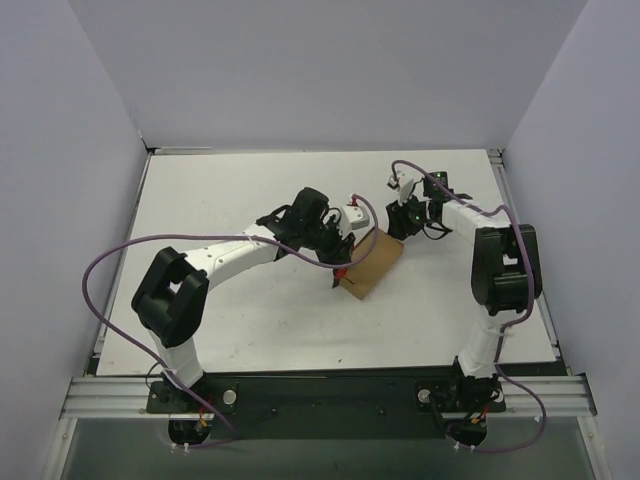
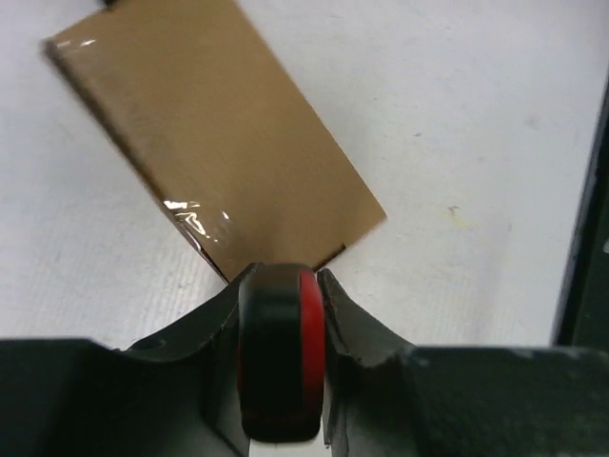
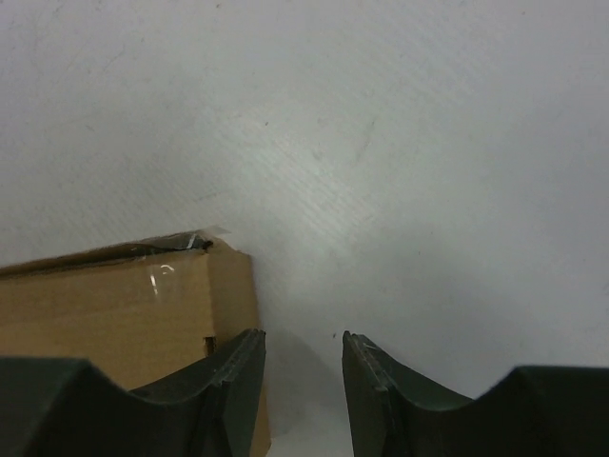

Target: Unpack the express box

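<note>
Two wrist views differ: left tool [image 2: 284,278] clenches knife [image 2: 281,357]; right tool [image 3: 303,337] released, empty, beside express box [image 3: 114,305].

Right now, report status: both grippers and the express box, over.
Left gripper shut on utility knife, at the express box edge. Right gripper open, empty, beside the far box corner. Box flat, taped, closed. Nothing blocking.

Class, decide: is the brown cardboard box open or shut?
Shut: the express box lies flat, no flaps raised, with shiny tape on it.
</note>
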`<state>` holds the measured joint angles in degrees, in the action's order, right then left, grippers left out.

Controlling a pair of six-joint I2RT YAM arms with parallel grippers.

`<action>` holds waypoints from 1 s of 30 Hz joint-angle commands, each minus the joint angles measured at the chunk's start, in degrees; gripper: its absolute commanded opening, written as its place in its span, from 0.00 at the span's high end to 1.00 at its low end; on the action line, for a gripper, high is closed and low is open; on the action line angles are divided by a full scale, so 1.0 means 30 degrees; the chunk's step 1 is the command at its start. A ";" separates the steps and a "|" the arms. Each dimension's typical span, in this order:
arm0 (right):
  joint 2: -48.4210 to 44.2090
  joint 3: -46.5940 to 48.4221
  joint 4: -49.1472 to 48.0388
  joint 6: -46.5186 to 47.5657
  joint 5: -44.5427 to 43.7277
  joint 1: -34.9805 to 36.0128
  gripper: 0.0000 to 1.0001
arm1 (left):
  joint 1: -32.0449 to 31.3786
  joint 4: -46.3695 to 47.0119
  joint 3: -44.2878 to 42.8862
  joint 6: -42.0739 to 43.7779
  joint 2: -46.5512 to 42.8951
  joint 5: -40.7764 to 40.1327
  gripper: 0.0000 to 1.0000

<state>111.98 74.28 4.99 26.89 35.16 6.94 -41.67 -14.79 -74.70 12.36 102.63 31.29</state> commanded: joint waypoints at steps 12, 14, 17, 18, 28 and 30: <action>-0.5510 -0.2996 0.4898 0.0793 -0.0410 -0.1341 0.62 | 0.1759 -0.1396 -0.1116 0.1271 -0.3149 -0.0034 1.00; -0.6387 -0.2700 0.4868 0.0965 0.0027 -0.1609 0.62 | 0.2286 -0.1313 -0.1059 0.1183 -0.4203 0.0728 1.00; -0.8202 -0.3605 0.4402 0.2224 0.1549 -0.1523 0.65 | 0.3049 0.0087 -0.1145 0.0601 -0.4562 0.1259 1.00; -0.9048 -0.3927 0.4139 0.2574 0.1959 -0.1348 0.67 | 0.3195 0.0530 -0.1233 0.0278 -0.4416 0.1840 1.00; -0.9819 -0.2583 0.1890 -0.2013 0.5327 0.1231 0.47 | 0.3548 0.7560 -0.2466 -0.7893 -0.2013 0.3513 1.00; -0.9760 -0.2669 0.0743 -0.4387 0.6177 0.1640 0.41 | 0.3519 0.8501 -0.2377 -0.8951 -0.1954 0.3633 1.00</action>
<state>82.50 63.53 14.63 26.41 44.95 10.72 -31.62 -1.76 -79.57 -3.18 97.17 38.44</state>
